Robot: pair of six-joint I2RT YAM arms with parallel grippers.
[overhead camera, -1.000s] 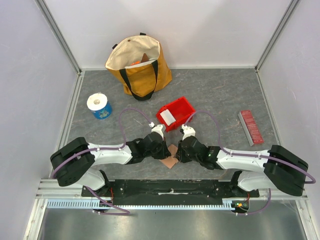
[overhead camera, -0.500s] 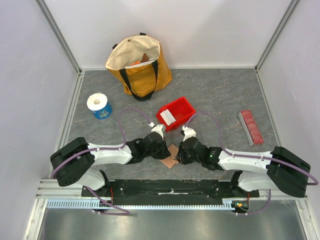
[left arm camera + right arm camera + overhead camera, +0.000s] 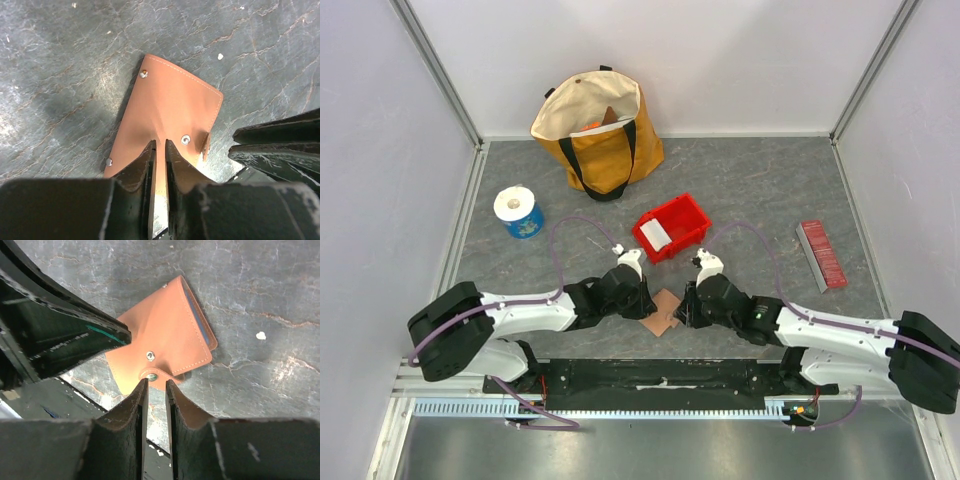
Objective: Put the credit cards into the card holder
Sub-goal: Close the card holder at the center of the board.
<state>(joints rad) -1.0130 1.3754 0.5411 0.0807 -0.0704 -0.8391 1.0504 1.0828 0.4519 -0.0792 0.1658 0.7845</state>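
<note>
The tan card holder (image 3: 663, 312) lies folded on the grey table between my two grippers. In the left wrist view the card holder (image 3: 172, 107) lies flat with its snaps up. My left gripper (image 3: 160, 146) hovers over its near edge, jaws a narrow slit apart with nothing between them. My right gripper (image 3: 155, 384) is open by a small gap, its tips just short of the holder's snap tab (image 3: 156, 375). A dark grey-blue lining shows inside the holder's (image 3: 160, 335) fold. A white card (image 3: 656, 236) lies in the red bin.
The red bin (image 3: 682, 216) stands just behind the grippers. A yellow tote bag (image 3: 598, 130) sits at the back. A blue-and-white roll (image 3: 518, 212) stands at the left, and a dark-red ribbed bar (image 3: 822, 254) lies at the right. Walls enclose the table.
My right gripper has opened a little and risen slightly. The left gripper's jaws have parted slightly. The holder has stayed in place.
</note>
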